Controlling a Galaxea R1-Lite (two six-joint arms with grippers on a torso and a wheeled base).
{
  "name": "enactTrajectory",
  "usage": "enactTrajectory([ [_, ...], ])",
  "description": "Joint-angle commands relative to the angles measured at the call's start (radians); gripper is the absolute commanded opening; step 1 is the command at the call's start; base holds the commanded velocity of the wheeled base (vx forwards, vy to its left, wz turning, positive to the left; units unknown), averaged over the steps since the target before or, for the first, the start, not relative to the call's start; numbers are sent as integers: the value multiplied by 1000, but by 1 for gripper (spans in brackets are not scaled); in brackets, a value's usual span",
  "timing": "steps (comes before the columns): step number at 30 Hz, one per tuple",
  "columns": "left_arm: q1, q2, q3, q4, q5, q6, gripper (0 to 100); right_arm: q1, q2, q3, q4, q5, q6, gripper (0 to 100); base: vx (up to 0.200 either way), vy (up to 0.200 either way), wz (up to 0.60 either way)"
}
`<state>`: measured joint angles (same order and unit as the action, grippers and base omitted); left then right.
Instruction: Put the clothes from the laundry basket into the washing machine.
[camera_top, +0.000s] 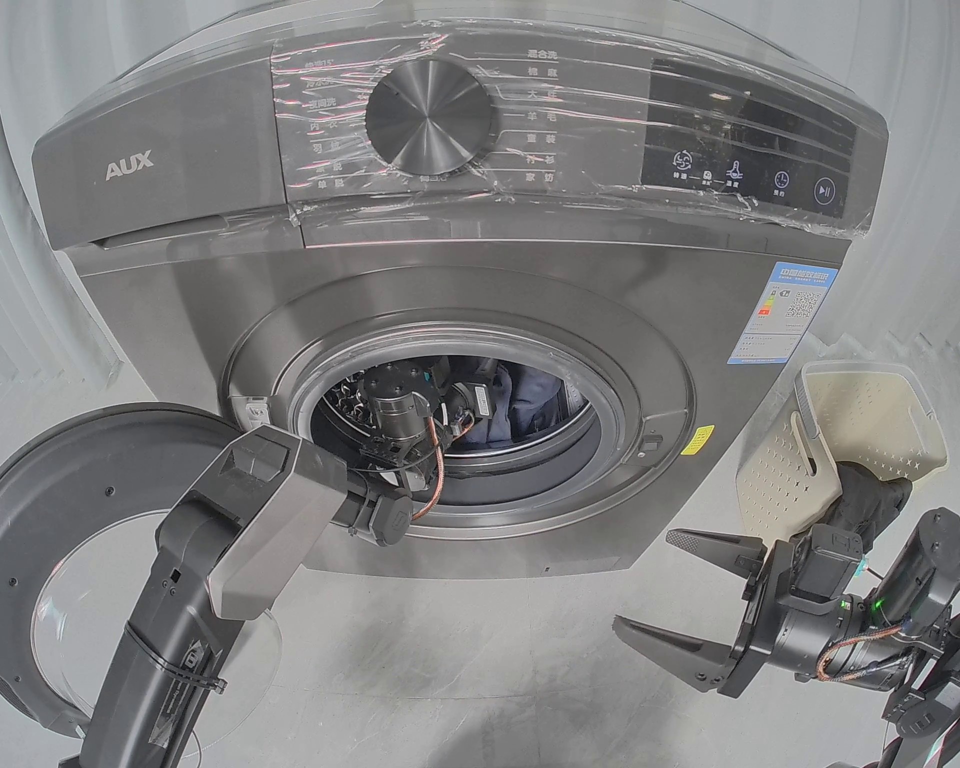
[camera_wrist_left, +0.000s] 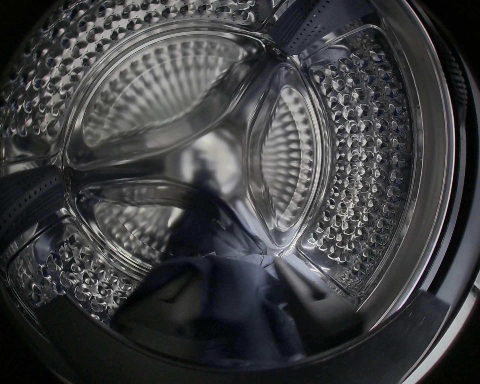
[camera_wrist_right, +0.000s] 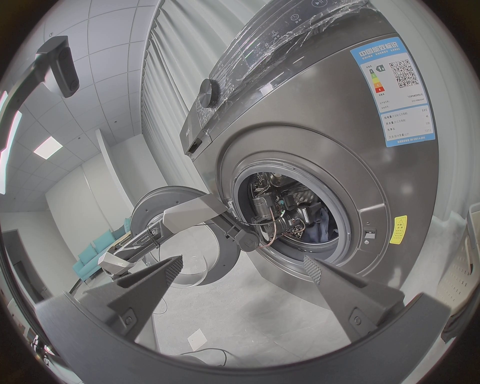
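1. The loading step is in hand. The left arm reaches through the open port of the washing machine, with the left gripper inside the drum.
2. A navy garment lies crumpled on the drum's floor. Whether the left gripper holds it or is free of it cannot be told.
3. The right gripper hangs spread wide and empty beside the laundry basket, where a black garment slumps, probably the last piece.
4. Next, the left arm should back out without dragging cloth over the sill. The right gripper must then pinch the black garment.
5. The drum is polished steel with dimples and ribbed paddles. The basket is pale perforated plastic, and both garments are soft and limp.
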<state>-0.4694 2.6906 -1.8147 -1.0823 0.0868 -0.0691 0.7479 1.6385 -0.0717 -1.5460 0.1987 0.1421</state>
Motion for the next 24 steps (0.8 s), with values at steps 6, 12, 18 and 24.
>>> enactTrajectory([
  [6, -26, -114, 235, -13, 1, -1, 100, 1, -3, 1, 0, 1, 1, 100, 0, 0, 0],
  [12, -57, -236, 480, -79, -9, -1, 100, 1, -3, 1, 0, -1, 1, 100, 0, 0, 0],
  [18, -89, -396, 741, -140, -10, 2, 100, -1, -14, 1, 0, -1, -1, 100, 0, 0, 0],
  [24, -132, -537, 939, -180, -10, 3, 100, -1, -20, 1, 0, -1, -1, 100, 0, 0, 0],
])
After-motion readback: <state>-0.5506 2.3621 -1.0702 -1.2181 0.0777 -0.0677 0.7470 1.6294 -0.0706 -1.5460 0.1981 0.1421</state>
